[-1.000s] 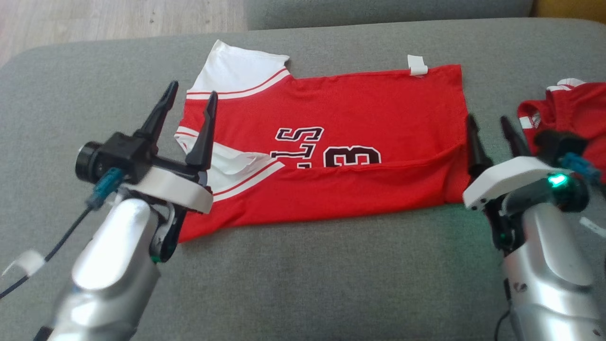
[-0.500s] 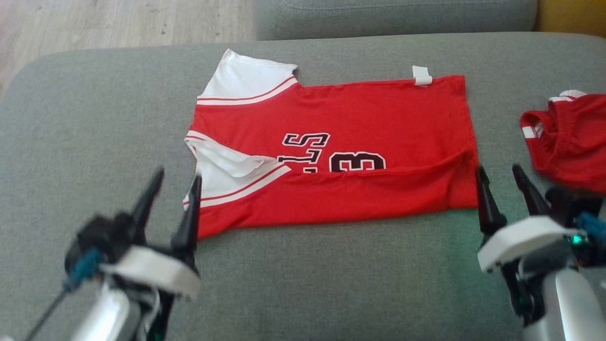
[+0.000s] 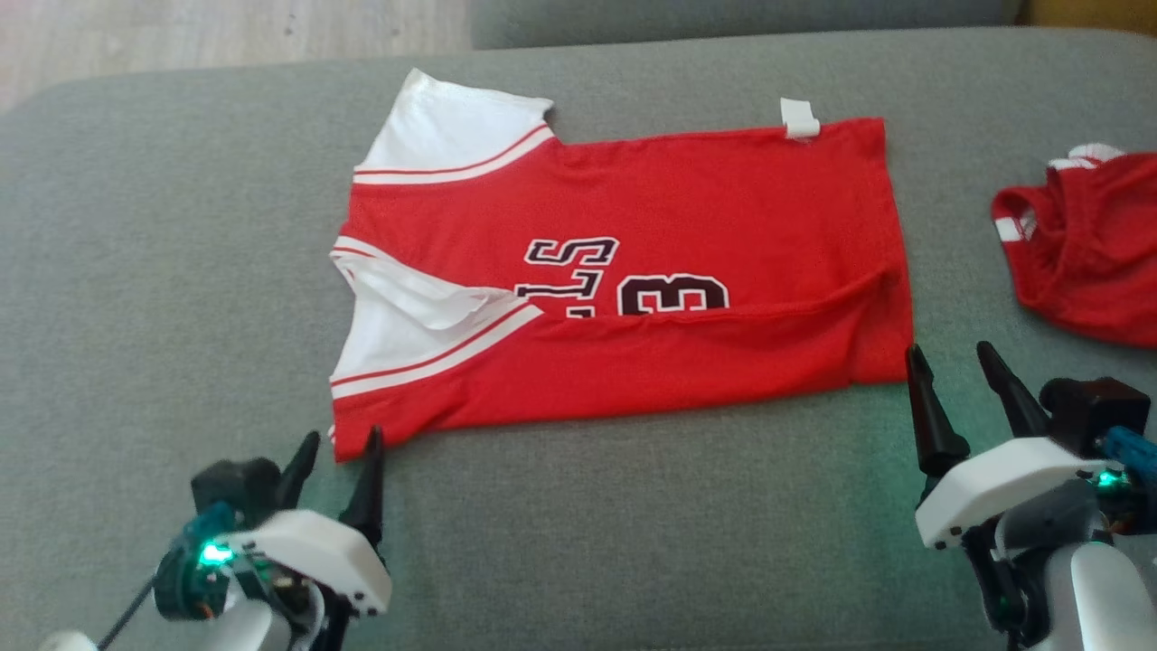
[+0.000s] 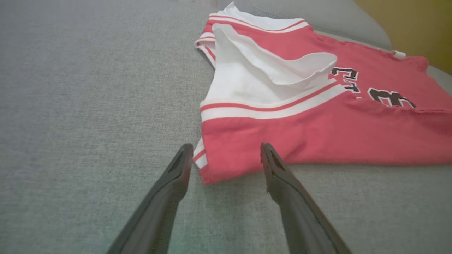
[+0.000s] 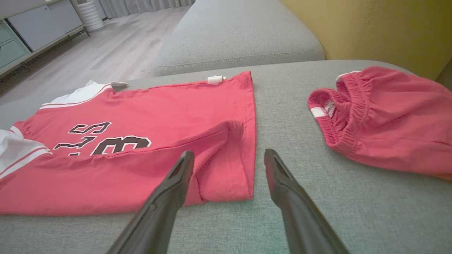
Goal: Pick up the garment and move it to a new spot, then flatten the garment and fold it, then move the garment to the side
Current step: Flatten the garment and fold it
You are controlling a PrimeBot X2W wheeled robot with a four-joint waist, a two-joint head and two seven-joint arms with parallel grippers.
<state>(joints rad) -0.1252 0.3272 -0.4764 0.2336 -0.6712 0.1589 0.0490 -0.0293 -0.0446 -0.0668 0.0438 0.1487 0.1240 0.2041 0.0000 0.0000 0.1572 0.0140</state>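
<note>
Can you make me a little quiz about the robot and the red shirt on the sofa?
1. True or false: the left gripper is squeezing the red shirt.
2. Which digit shows whole on the shirt? A) 3 B) 7 C) 5
3. Fill in: the red shorts lie nearest the ___ gripper.
Key: 1 false, its fingers are spread open; 2 A; 3 right, the right gripper.

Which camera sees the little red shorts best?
The right wrist view: the red shorts lie close and nearly whole, waistband facing the camera. The head view catches them small, cut off at its right edge.
</note>
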